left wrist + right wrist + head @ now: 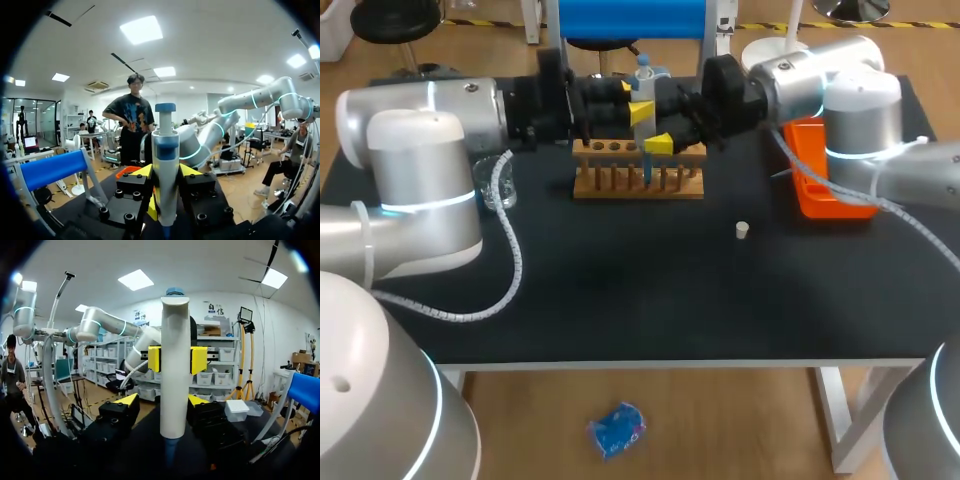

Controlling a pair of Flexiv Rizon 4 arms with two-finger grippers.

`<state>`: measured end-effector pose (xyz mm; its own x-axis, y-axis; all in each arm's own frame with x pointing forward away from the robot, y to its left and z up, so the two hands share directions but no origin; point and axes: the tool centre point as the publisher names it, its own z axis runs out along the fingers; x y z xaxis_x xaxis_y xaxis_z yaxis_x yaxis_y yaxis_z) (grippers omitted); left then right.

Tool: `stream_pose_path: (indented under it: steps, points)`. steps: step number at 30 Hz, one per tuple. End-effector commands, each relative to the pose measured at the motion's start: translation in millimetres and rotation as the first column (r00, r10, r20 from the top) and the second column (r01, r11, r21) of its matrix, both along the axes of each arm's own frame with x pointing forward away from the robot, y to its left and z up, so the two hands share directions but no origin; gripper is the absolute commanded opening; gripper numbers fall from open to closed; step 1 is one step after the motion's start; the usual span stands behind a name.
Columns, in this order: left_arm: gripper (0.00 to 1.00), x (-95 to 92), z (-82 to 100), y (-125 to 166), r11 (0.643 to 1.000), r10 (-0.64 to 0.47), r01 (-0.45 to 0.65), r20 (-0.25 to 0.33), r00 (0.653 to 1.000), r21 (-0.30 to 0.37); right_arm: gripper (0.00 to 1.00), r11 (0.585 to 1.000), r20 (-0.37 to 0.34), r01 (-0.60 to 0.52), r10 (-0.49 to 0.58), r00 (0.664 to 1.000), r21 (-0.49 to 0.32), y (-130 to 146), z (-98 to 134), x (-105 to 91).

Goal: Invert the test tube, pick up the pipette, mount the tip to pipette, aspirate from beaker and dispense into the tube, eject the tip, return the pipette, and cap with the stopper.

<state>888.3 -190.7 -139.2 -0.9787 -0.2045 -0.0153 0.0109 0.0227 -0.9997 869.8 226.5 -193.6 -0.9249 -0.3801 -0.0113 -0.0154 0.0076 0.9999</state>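
Pipette (166, 165) upright over the wooden rack (638, 187): handover step, as judged.
The left gripper (642, 110) clamps the pipette body; the right gripper's (660, 143) grip cannot be told. Its lower end hangs well above the rack. Next, the right gripper likely backs off.

No lettering, number, label or sign can be read on the pipette (165, 150), the wooden rack (638, 186), the orange tray (820, 196) or the table (670, 290).
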Motion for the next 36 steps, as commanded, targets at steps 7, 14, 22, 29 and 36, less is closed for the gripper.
stream_pose_path:
  steps: [7,14,22,29,36]
  points:
    - [0.00,13.7,14.7,18.8,0.995,0.094,-0.095,0.025,0.995,0.037,1.00,0.993,-0.007,0.103,-0.103,0.995,-0.056,-36.8,12.9,-11.0]
    - [0.00,17.9,21.3,20.7,0.996,0.089,-0.089,0.036,0.995,0.025,1.00,0.993,-0.019,0.106,-0.107,0.994,-0.051,-41.5,7.9,-13.9]
    - [0.00,12.9,16.3,16.5,0.997,0.069,-0.070,0.018,0.997,0.023,1.00,0.995,-0.030,0.095,-0.096,0.995,-0.041,-33.9,4.0,-12.2]
    - [0.00,7.9,11.9,9.6,0.999,0.029,-0.028,-0.017,0.999,0.026,1.00,0.995,-0.022,0.088,-0.089,0.996,-0.039,-29.1,5.3,-8.0]
    - [0.00,6.2,8.0,5.5,0.999,0.020,-0.019,-0.027,0.999,0.028,1.00,0.997,-0.025,0.072,-0.073,0.997,-0.028,-19.4,4.0,-6.7]
